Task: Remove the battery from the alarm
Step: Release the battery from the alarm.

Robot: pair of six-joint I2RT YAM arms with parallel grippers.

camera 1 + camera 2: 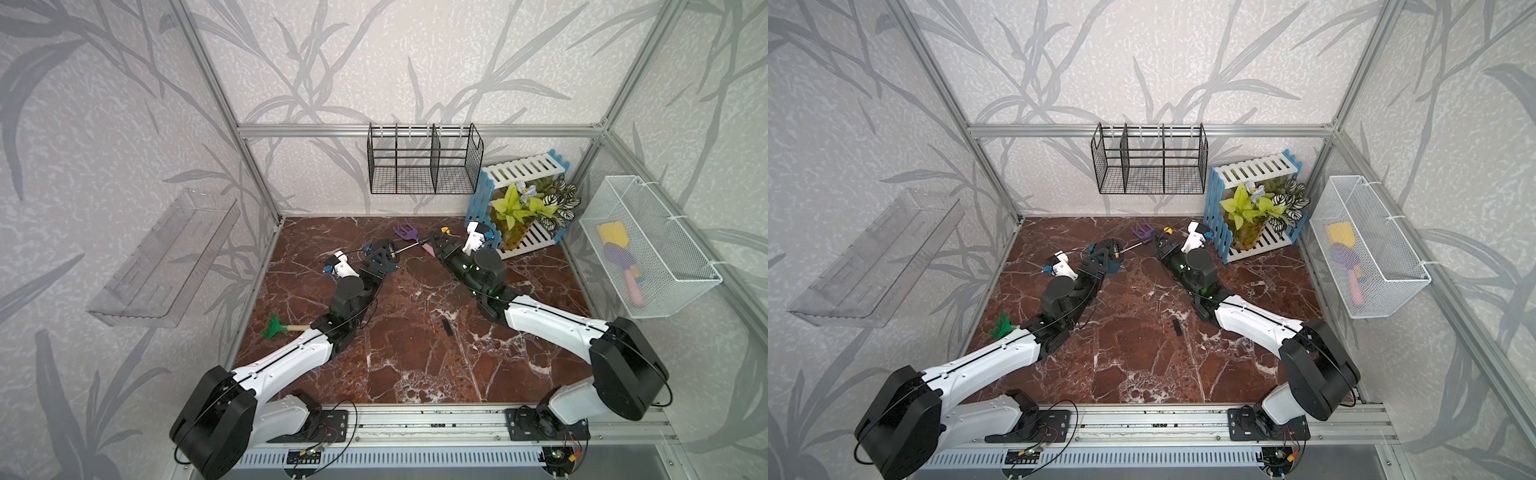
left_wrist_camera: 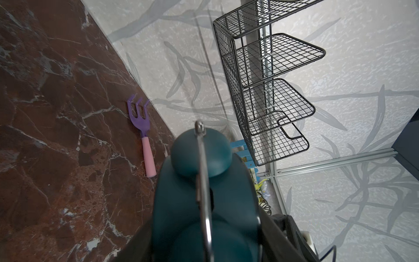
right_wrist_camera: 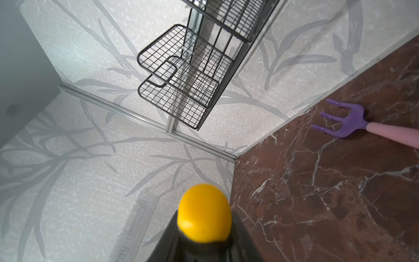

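Observation:
My left gripper (image 1: 379, 262) is shut on the dark-teal alarm (image 1: 368, 249), holding it just above the marble floor at the back. In the left wrist view the alarm (image 2: 204, 204) fills the space between the fingers, with a metal wire across it. My right gripper (image 1: 434, 243) is shut on the black-and-yellow screwdriver (image 1: 445, 229). Its shaft (image 1: 409, 248) reaches left to the alarm's back. A tiny dark cylinder with a gold end, the battery (image 1: 391, 249), shows there at the tip. The right wrist view shows only the handle's yellow end (image 3: 204, 213).
A small flat black piece (image 1: 446, 326) lies mid-floor. A purple fork with a pink handle (image 1: 405, 232) lies by the back wall, and a green rake (image 1: 276, 326) at the left. A black wire basket (image 1: 424, 160) hangs behind. A plant crate (image 1: 523, 199) and a white mesh basket (image 1: 648, 245) stand right.

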